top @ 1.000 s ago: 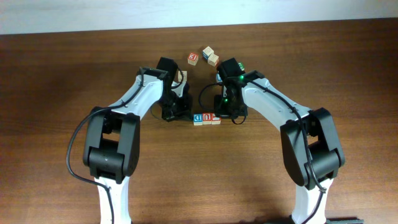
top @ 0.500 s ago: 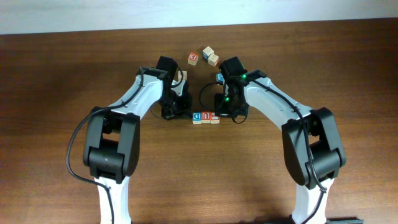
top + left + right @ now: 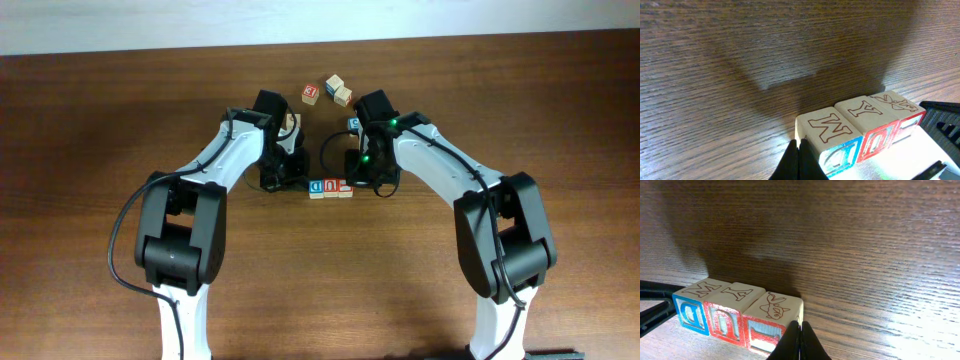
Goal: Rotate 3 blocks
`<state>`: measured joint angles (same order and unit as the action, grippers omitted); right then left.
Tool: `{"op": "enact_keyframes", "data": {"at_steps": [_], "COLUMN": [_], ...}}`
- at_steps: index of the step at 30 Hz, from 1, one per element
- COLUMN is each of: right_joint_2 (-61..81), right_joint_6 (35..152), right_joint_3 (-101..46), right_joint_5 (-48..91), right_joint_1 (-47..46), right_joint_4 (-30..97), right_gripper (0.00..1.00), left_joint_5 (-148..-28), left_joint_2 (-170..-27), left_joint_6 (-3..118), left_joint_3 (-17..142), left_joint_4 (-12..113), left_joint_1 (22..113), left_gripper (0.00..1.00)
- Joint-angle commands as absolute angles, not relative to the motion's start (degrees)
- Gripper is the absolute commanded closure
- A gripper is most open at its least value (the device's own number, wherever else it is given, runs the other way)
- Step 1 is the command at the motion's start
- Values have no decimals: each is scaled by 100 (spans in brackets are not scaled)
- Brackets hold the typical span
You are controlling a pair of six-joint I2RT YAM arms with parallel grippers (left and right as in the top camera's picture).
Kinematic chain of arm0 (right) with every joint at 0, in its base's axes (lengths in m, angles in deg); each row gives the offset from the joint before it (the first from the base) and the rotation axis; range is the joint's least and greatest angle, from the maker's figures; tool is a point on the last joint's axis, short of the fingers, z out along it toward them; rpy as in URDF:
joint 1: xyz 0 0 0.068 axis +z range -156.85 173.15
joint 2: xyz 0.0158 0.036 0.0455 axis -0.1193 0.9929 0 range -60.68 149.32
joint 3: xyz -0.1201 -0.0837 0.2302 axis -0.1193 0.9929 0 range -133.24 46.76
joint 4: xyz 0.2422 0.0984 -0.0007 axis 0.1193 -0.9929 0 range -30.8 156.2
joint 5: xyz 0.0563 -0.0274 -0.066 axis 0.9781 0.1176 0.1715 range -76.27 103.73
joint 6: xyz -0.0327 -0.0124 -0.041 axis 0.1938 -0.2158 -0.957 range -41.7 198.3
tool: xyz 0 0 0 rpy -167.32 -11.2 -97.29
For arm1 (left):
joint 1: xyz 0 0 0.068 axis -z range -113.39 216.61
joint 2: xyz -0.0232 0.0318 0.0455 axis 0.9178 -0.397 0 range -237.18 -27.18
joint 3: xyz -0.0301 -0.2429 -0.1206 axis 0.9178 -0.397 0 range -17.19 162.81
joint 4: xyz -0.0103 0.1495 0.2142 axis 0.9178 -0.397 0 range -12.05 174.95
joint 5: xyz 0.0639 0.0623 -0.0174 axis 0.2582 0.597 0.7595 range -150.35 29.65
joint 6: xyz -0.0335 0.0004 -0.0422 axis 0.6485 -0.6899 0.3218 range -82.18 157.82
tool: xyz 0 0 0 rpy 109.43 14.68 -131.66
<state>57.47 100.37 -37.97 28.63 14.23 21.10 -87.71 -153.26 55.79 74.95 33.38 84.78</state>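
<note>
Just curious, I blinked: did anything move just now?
The row of three blocks slid slightly away from the robot's base, and the right pincer at its end shifted along with it. The left pincer and the loose blocks farther back stayed put; both pincers remain shut.

Overhead, you can't read the three loose wooden cubes (image 3: 334, 84) at upper centre: too small. Your left wrist view's bottom edge cuts the row of three lettered wooden cubes (image 3: 862, 127).
</note>
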Motion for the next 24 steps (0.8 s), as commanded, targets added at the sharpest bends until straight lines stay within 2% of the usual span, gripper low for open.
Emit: {"op": "enact_keyframes", "data": {"at_steps": [1, 24], "right_joint_2": [5497, 5141], "right_joint_6": [9971, 9971], "right_joint_3": [-3747, -3758], "right_joint_5": [3324, 3302], "right_joint_1": [1617, 1947], "right_joint_4": [2219, 2319], "right_gripper": [95, 96], "left_joint_5": [-9094, -9096], "left_joint_2": [-15350, -15350], "left_joint_6": [5485, 5485], "left_joint_3": [7554, 7554], "left_joint_4": [3394, 3390], "left_joint_1": [8636, 8638], "left_gripper": [100, 100]}}
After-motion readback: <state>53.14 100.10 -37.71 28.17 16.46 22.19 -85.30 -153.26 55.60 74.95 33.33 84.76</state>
